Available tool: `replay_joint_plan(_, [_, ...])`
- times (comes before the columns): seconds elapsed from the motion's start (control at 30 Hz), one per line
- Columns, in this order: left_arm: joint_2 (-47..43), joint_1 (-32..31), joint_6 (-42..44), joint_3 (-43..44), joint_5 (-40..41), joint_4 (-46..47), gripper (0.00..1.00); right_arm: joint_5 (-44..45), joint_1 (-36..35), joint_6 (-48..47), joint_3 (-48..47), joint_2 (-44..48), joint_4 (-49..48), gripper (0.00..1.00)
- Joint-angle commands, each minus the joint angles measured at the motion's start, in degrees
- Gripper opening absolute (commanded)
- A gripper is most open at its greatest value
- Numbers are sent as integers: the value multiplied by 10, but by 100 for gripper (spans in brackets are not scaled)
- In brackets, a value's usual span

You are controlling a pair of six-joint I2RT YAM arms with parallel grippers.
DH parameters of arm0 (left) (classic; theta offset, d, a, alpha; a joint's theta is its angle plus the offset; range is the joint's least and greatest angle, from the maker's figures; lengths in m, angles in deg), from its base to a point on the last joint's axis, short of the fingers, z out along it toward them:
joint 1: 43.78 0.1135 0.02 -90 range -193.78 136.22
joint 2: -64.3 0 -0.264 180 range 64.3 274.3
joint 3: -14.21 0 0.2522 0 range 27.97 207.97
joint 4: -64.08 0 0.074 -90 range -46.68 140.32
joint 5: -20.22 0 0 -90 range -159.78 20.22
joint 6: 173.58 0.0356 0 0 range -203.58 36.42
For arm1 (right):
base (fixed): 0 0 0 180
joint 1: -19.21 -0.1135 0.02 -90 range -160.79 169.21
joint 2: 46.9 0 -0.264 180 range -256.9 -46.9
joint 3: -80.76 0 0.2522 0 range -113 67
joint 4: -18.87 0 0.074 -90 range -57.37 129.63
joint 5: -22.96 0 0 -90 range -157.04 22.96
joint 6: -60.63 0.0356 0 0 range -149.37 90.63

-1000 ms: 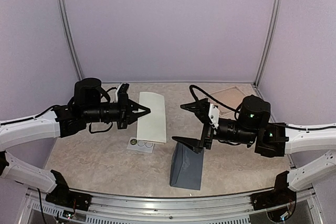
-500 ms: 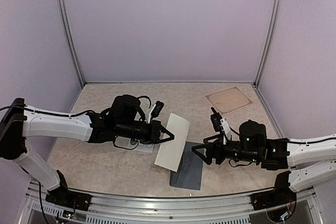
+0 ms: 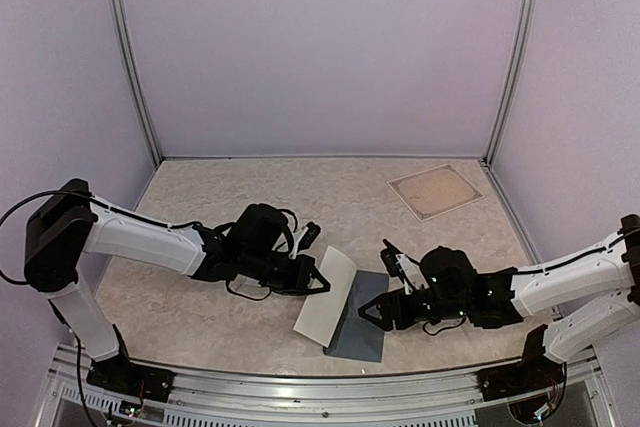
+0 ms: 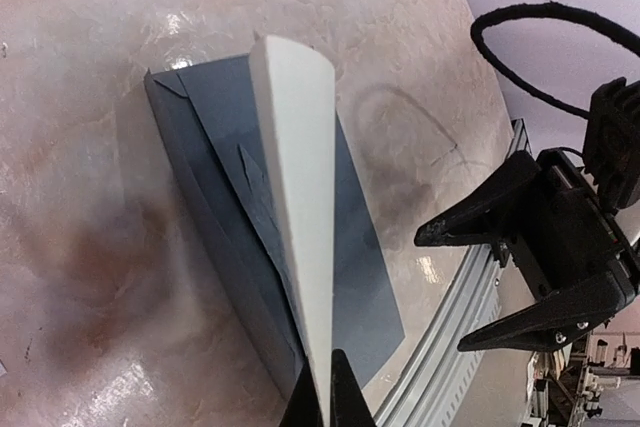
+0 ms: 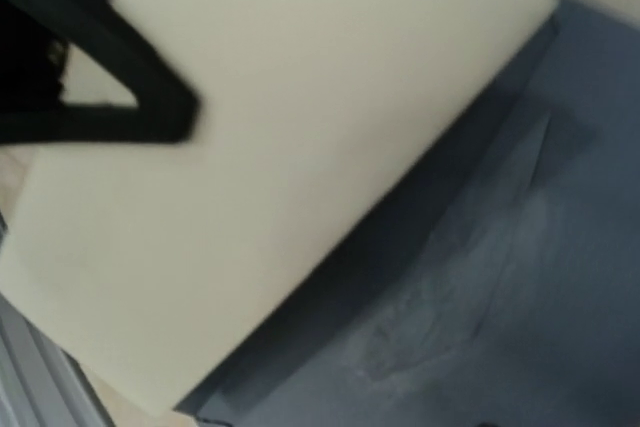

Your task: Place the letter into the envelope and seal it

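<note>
- A long rectangular dark slate blue-grey paper envelope (image 3: 366, 335) lies flat on the beige marbled desk (image 3: 330, 187), close to the near edge and a little right of its middle. One short end points at that edge.
- The left wrist view shows the envelope (image 4: 215, 147) with creases across its upper face. Whether its flap is open or folded down cannot be told.
- The right gripper (image 3: 372, 309) is low at the envelope's far right part with its jaws spread wide and nothing between them. The left wrist view shows both black fingers of the right gripper (image 4: 440, 292) parted. Whether they touch the paper cannot be told.
- A cream rectangular paper letter (image 3: 326, 299) stands tilted over the envelope's left side, with its lower edge down on the envelope or just beside it. Whether that edge is inside the pocket cannot be told.
- In the right wrist view the letter (image 5: 300, 147) covers part of the envelope (image 5: 490, 277), and the picture is blurred.
- The left gripper (image 3: 318, 281) is clamped on the letter's far left edge, and its fingertips (image 4: 322, 399) pinch the sheet (image 4: 300, 197) edge-on.
- A thin tan square mat (image 3: 437, 191) lies flat near the far right corner, well apart from both grippers.
</note>
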Motion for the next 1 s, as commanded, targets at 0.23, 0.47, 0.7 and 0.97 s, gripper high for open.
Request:
replay_joint_plan(0.23, [22,16,-30,-28,52,-30,0,-40,24,35,-53,-94,30,60])
replay_joint_plan(0.47, [32,16,-44,-33,61,-35,6,-45,30,48,-74,-133,60,59])
replay_joint_plan(0.7, [52,14,-58,-27,59,-38,0,-57,30,48,-95,-167,76,57])
replay_joint_plan(0.97, [58,12,-72,-30,71,-18,0,-68,31,45,-105,-186,79,56])
